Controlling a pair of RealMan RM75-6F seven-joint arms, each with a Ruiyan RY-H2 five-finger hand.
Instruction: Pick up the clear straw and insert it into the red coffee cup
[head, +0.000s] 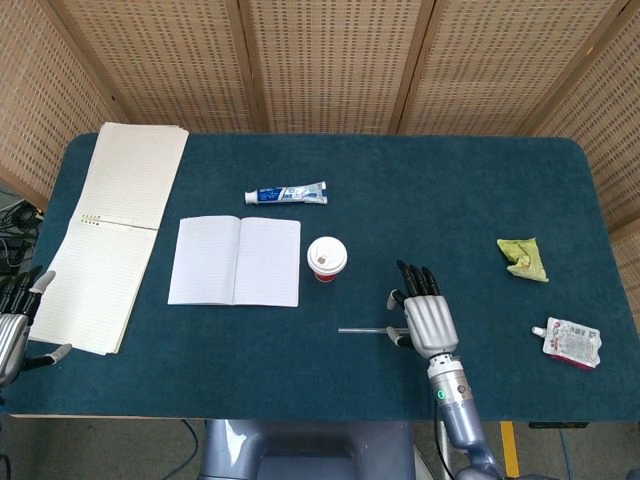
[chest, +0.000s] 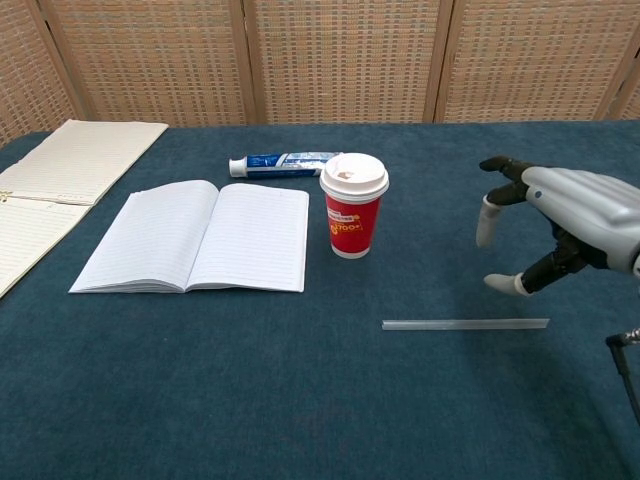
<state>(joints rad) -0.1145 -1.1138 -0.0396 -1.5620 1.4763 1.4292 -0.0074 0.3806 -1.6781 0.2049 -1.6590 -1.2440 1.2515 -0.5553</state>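
- Chest view, nearest item: clear straw, lying flat on the blue table mat, in front of the red coffee cup and off to its right, well apart from it. In the head view, most of the straw shows; only its far end is covered by the hand above.
- Right hand, above the far-from-cup end of the straw, fingers spread and curved downward, holding nothing; chest view shows a gap between fingertips and straw.
- Left hand, at the near table edge, far to the cup's left, beyond the notepad; fingers apart, nothing in it.
- Red coffee cup, upright, white lid on, near the middle of the mat.
- Open notebook, lying flat just left of the cup.
- Large lined notepad, further left of the cup, past the notebook, reaching to the mat's edge.
- Silver snack packet, far right of the cup, near the mat's edge.
- Crumpled yellow-green cloth, far right of the cup, about level with it.
- Toothpaste tube, lying on its side just behind the cup, to its left.
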